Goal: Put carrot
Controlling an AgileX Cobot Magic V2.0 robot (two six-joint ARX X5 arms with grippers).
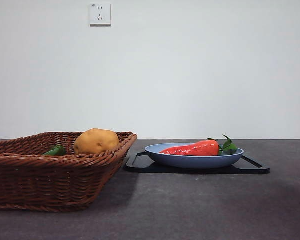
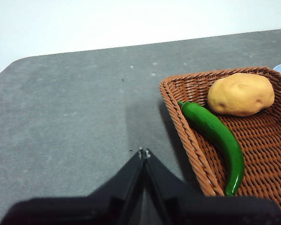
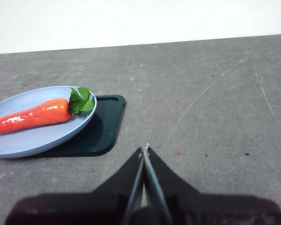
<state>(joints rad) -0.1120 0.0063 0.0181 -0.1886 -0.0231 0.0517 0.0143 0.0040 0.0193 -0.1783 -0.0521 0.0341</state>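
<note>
- The carrot [image 1: 192,149] lies on its side in the blue plate [image 1: 190,161], right of centre in the front view, with its leaves toward the frame's right. It rests flat and steady there, so I judge the placing done.
- The plate sits on a black tray [image 1: 255,167], which keeps it off the bare table [image 1: 200,205] and marks a fixed spot for it.
- The basket [image 1: 35,175] fills the lower left of the front view. It still holds the potato [image 1: 96,141] and a green pepper [image 1: 55,151], both untouched by either arm.
- The left end effector [image 2: 144,152] is clenched on nothing, low in the left wrist frame. It hangs over bare table just beside the basket's rim, apparently parked.
- The right end effector [image 3: 144,151] is likewise clenched and empty, at the lower centre of the right wrist frame. It is apart from the plate, which shows at that frame's left edge.
- Neither arm shows in the front view, which fits both being pulled clear of the work.
</note>
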